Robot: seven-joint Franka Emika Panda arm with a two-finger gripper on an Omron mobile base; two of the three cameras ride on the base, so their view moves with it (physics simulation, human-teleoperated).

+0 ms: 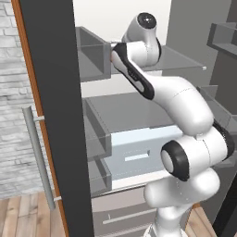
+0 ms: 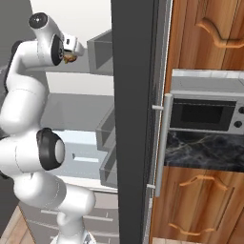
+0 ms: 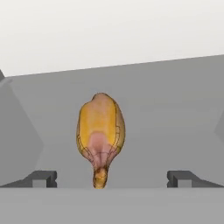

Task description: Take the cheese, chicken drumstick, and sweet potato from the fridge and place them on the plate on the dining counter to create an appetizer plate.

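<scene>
- Golden-brown and mottled, the drumstick [image 3: 101,135] lies on a grey fridge shelf [image 3: 166,109], centred between the two dark fingers [image 3: 43,178] and a little beyond their tips, its narrow bone end pointing back toward the hand.
- Fingers spread wide, one tip at each side of the drumstick, well apart from it; nothing is pinched between them.
- White arm [image 1: 180,102] reaches up into the open fridge [image 1: 139,115], its hand levelled at the upper shelf; from the right base view a speck of the brown drumstick [image 2: 70,57] shows just ahead of the hand.
- Below the fingers' shelf sit another grey shelf and a pale blue-white drawer [image 1: 139,150].
- Dark grey door [image 1: 55,115] stands open to the left of the arm, with grey bins [image 1: 95,134] on its inner face and a metal handle [image 1: 39,157] outside.
- Right of the other fridge door [image 2: 136,119], a microwave [image 2: 205,114] sits on a black marble tabletop [image 2: 205,152] among wooden cabinets.
</scene>
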